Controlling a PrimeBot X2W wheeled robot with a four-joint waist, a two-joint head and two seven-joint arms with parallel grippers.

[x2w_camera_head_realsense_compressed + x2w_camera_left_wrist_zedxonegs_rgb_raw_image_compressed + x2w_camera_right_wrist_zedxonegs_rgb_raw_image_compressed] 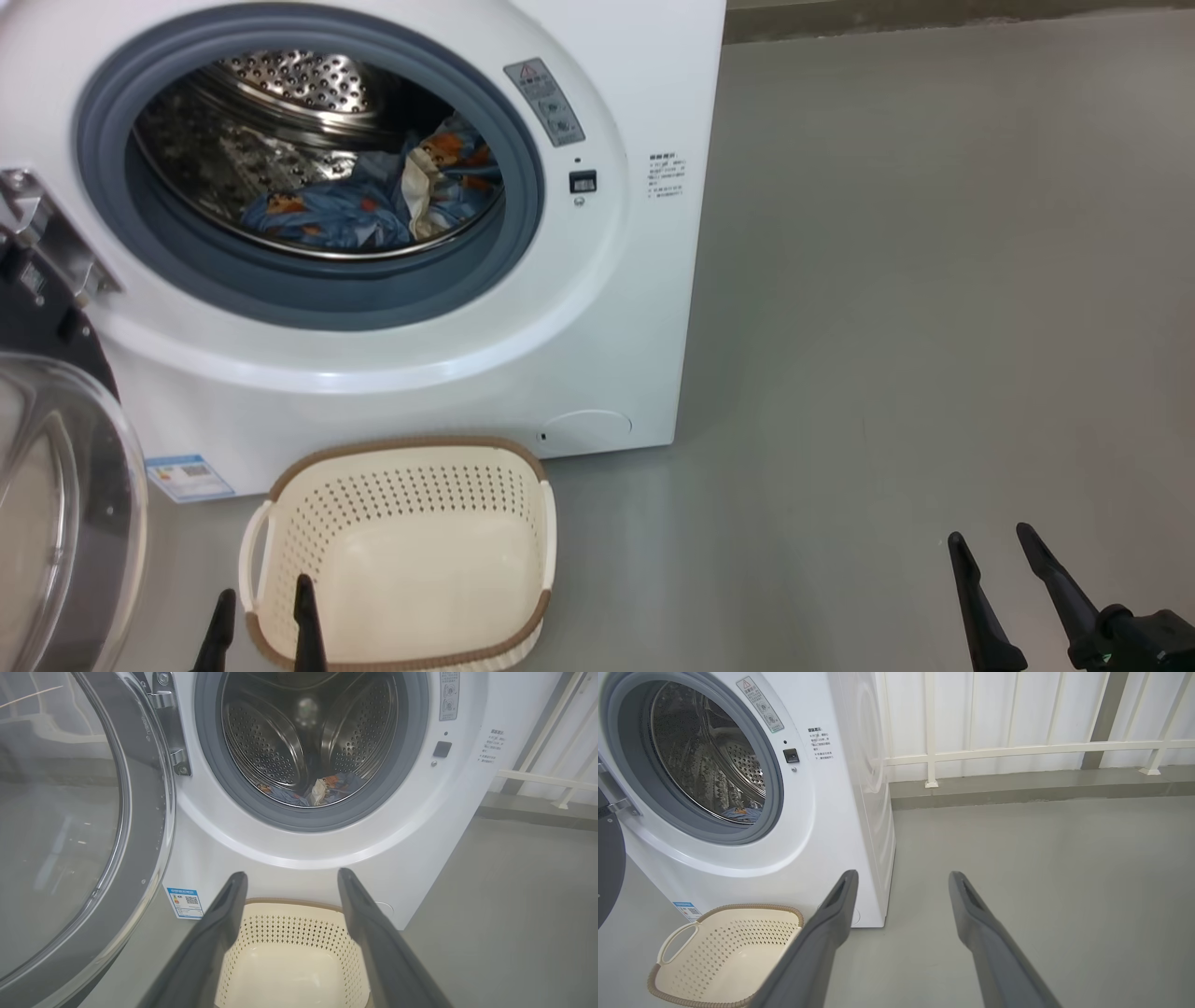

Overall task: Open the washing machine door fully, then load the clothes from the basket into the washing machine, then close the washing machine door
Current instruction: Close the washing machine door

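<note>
Both released: our left gripper (263,588) and right gripper (990,534).
Clothes (373,201) lie inside the washing machine (607,327), its door (65,485) open left.

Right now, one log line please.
door open | clothes in drum | basket empty | left gripper open | right gripper open | next: close door

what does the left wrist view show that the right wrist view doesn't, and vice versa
Left wrist view: the washing machine door with its clear glass bowl, and the open left gripper. Right wrist view: the washing machine side panel, a basket handle and the open right gripper. Both: the clothes lying in the drum, basket empty.
</note>
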